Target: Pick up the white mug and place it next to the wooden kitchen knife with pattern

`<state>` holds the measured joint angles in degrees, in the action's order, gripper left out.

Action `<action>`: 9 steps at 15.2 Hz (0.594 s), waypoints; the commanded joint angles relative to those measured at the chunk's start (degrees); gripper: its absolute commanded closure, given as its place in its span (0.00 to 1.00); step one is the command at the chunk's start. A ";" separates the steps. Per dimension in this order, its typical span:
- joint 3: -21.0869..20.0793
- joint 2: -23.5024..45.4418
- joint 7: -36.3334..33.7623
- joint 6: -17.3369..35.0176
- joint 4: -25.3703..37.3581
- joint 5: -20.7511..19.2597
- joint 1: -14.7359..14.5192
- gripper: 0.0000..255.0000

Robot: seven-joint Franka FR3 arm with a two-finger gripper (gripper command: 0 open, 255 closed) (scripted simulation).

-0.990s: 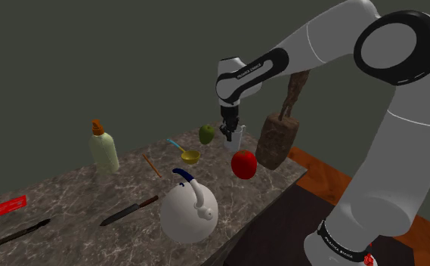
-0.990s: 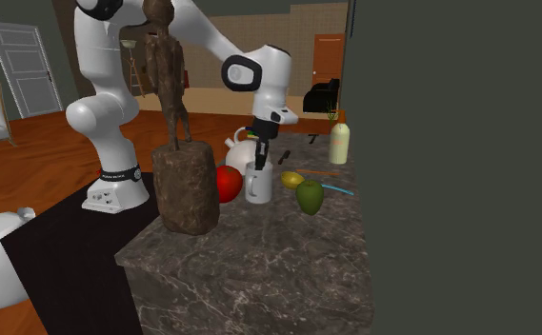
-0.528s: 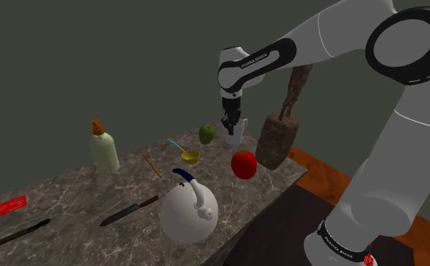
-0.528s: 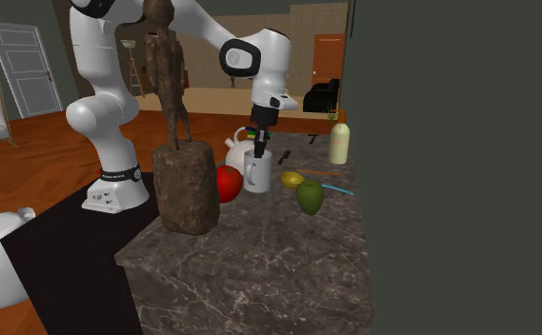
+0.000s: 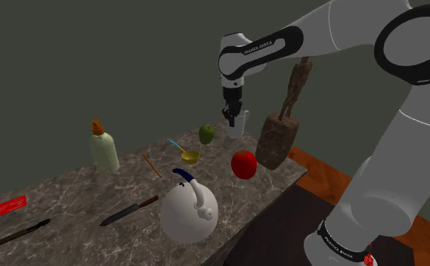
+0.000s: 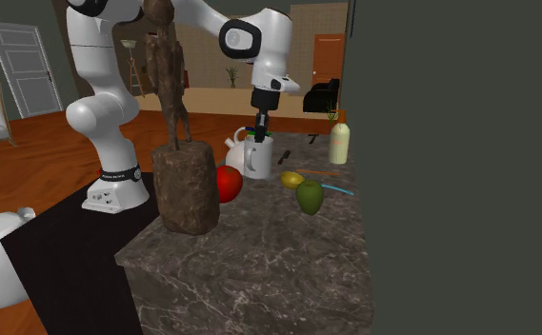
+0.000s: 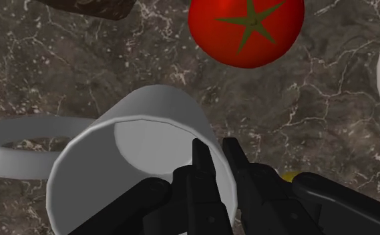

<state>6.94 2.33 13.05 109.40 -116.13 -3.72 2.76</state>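
Tool (image 5: 234, 118) is clamped narrow on the rim of the mug (image 5: 238, 125). In the wrist view one finger (image 7: 204, 167) sits inside the wall and the other outside, with the wall pinched between them. The mug is white-grey and hangs tilted under the tool, clear of the desk (image 5: 69, 198) (a gap under its base shows in the second exterior view).

Shoulder view, taken from the mug:
- Green fruit (image 5: 206, 134) is at 8 o'clock, near.
- Tomato (image 5: 242, 164) is at 6 o'clock, lower down.
- Statue on a stump (image 5: 276, 140) is at 4 o'clock, just beside.

Edges:
- Tomato and statue stand close to the desk corner at that view's right.
- Kettle (image 5: 188, 213) sits near the edge that faces the stand.

Knife (image 5: 130, 210) lies flat at 9 o'clock of the kettle, apart from it. Its brown handle is toward the kettle and its blade points to 8 o'clock. I cannot tell whether it carries a pattern.

Open room: bare marble lies at 12 o'clock of the knife, bounded by the bottle (image 5: 103, 149), the thin stick (image 5: 152, 165) and the kettle. A yellow scoop (image 5: 190, 156) sits at 12 o'clock of the kettle. Second knife (image 5: 13, 234) lies well off at 9 o'clock, with a red card (image 5: 7, 206) at its 12 o'clock.
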 commanded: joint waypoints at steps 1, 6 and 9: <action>-0.02 -0.70 0.01 -1.49 0.77 -0.04 -0.03 1.00; -0.06 -1.75 0.13 -5.20 3.44 -0.09 -0.08 1.00; -1.38 -3.30 -2.45 -5.20 1.74 0.18 -1.41 1.00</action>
<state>6.05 -0.17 11.57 104.42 -113.76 -3.63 1.84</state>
